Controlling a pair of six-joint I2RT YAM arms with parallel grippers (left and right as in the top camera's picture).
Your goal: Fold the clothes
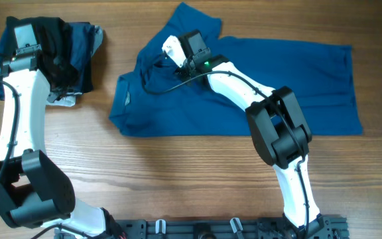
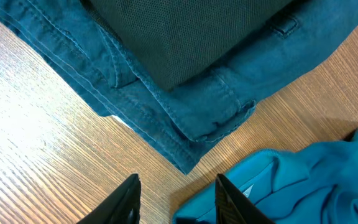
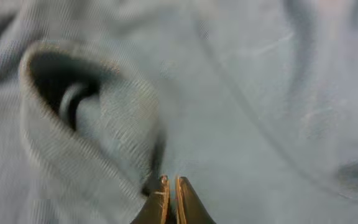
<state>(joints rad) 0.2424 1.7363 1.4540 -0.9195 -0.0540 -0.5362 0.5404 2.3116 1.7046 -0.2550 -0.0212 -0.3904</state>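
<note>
Jaws of the right gripper [image 3: 169, 198] meet against the shirt [image 3: 260, 93] beside a fold [image 3: 114, 134]; left gripper [image 2: 176, 182] gapes half-open, empty, over table [image 2: 42, 162], denim [image 2: 135, 106] edge ahead.

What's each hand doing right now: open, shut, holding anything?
Left hand: open, holding nothing.
Right hand: shut, tips against the polo shirt; whether cloth is pinched between them cannot be told.
</note>
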